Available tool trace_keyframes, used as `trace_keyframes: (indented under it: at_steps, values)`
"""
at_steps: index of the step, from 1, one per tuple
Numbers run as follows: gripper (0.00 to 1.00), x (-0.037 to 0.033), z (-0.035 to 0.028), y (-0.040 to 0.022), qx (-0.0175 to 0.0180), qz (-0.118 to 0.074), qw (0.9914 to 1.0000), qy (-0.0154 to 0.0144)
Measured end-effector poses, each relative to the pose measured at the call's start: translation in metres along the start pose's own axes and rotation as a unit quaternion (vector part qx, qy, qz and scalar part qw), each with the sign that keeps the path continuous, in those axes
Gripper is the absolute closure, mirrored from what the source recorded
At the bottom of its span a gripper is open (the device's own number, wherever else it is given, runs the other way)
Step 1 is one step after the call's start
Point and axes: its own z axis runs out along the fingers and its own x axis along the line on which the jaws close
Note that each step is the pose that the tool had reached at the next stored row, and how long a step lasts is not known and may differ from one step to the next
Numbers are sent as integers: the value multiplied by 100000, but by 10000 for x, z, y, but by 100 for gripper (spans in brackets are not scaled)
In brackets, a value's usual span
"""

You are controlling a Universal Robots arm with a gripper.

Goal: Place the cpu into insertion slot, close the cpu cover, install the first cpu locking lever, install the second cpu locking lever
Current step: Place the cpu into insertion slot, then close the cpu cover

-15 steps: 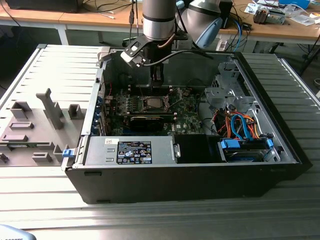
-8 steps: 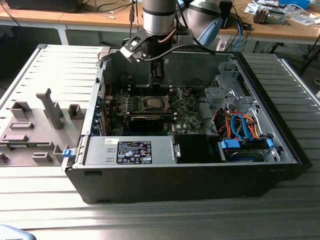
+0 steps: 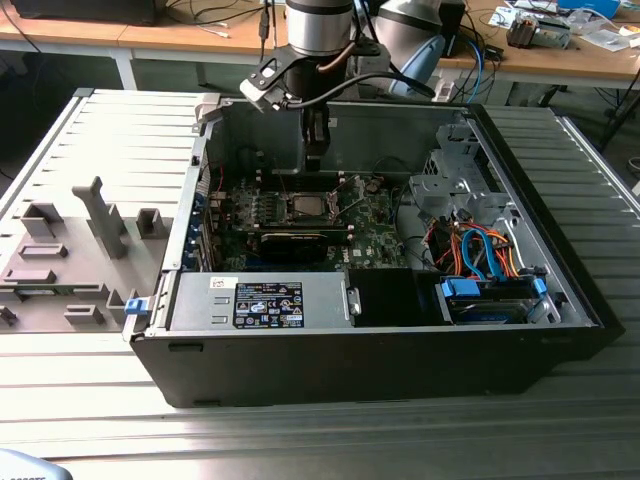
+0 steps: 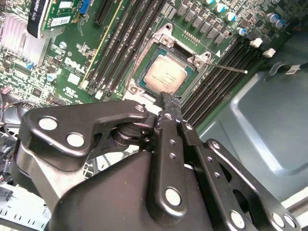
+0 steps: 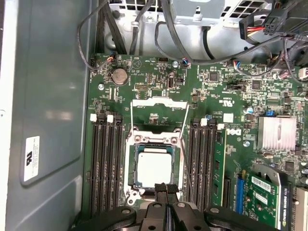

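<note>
Showing matt silver-grey metal on the cpu [image 5: 154, 169], with brighter bare metal on the rim of the insertion slot [image 5: 129, 168]. Gleaming glossy green on the circuit board [image 5: 144, 77], with black plastic along the memory slots [image 5: 103, 163]. Looking smooth, semi-gloss black metal on the gripper [image 5: 166, 188], and dull grey painted sheet metal on the case wall [image 5: 48, 86].

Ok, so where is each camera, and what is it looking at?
Exterior view: off the arm, looking down slantwise into the open computer case; the arm and gripper show.
First wrist view: on the arm, looking straight down on the green board; the gripper shows.
Second wrist view: on the arm, looking slantwise past the gripper at the board.
Both wrist views share the chip sitting in its socket.
</note>
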Motion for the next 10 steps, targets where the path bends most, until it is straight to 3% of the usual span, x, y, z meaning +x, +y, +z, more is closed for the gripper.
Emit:
trace_keyframes:
  at_steps: [10]
  values:
    - [89,0,-1,0,20,2,100000,-10]
